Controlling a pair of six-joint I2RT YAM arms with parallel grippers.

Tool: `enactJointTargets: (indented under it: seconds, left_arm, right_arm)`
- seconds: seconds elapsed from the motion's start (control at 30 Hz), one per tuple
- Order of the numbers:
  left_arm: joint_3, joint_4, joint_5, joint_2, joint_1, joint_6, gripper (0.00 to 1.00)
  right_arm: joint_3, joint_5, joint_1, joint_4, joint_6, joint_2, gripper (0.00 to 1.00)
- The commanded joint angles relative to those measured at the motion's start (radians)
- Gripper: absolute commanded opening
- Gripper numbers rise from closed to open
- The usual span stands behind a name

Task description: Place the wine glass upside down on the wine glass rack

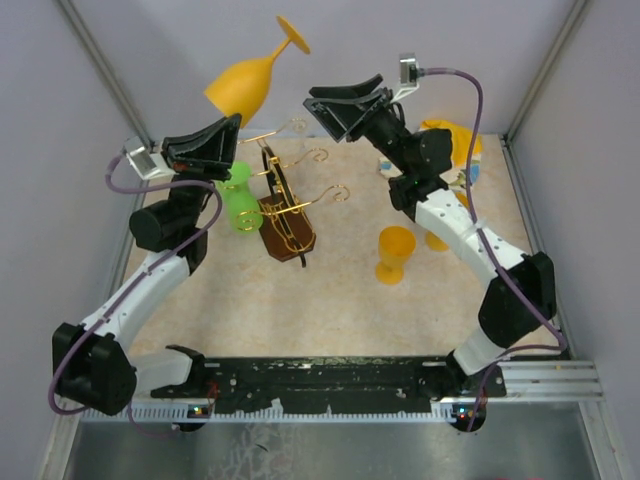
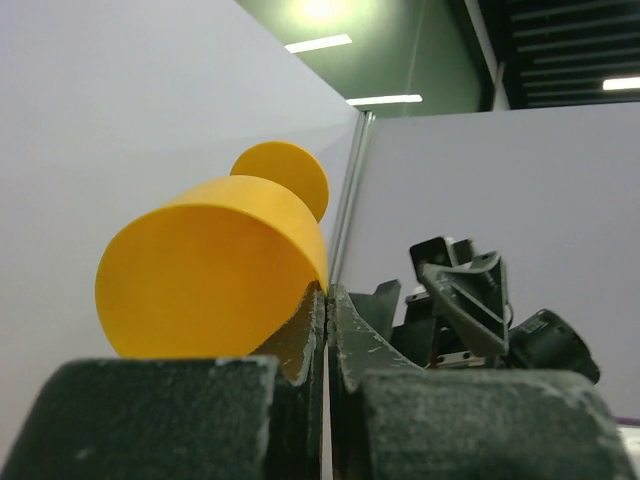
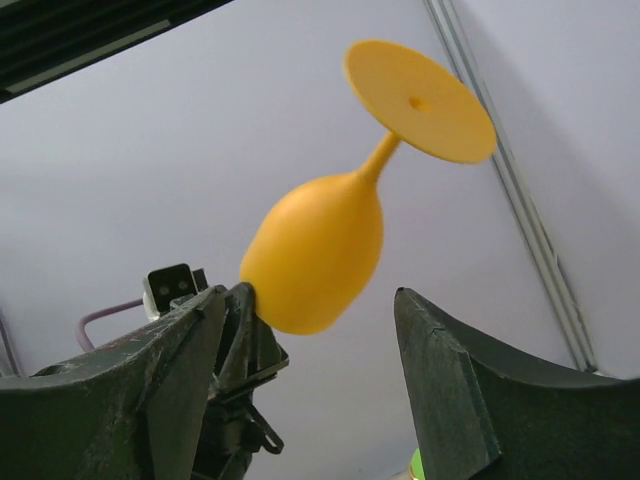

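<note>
Well, the wine glass rack stands on the counter; beyond it the left pincer pinches the bowl rim of the orange wine glass, foot up, aloft. The right pincer gapes empty beside it. That thin rim pinch may slip, dropping the glass onto the wire. No writing is legible.

Green plastic goblet left of centre hanging on the wine glass rack. Orange goblet upright, right of centre, well apart from the green one. Yellow-orange items at the far right corner, partly hidden, kind unclear.
</note>
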Motion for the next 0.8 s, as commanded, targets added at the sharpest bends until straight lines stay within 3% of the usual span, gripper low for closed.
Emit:
enactJointTargets:
  seconds: [0.0,0.4,0.77]
  left_arm:
    - [0.002,0.134,-0.001,0.006,-0.018,-0.076,0.00]
    - [0.005,0.169,0.035,0.046,-0.052,-0.142,0.00]
    - [0.011,0.151,0.088,0.028,-0.056,-0.194,0.00]
  right_arm:
    - [0.050,-0.019,-0.006,0.120,0.072,0.025,0.68]
    - [0.150,-0.021,-0.005,0.236,0.088,0.147,0.67]
    - [0.262,-0.029,-0.005,0.214,0.048,0.215,0.66]
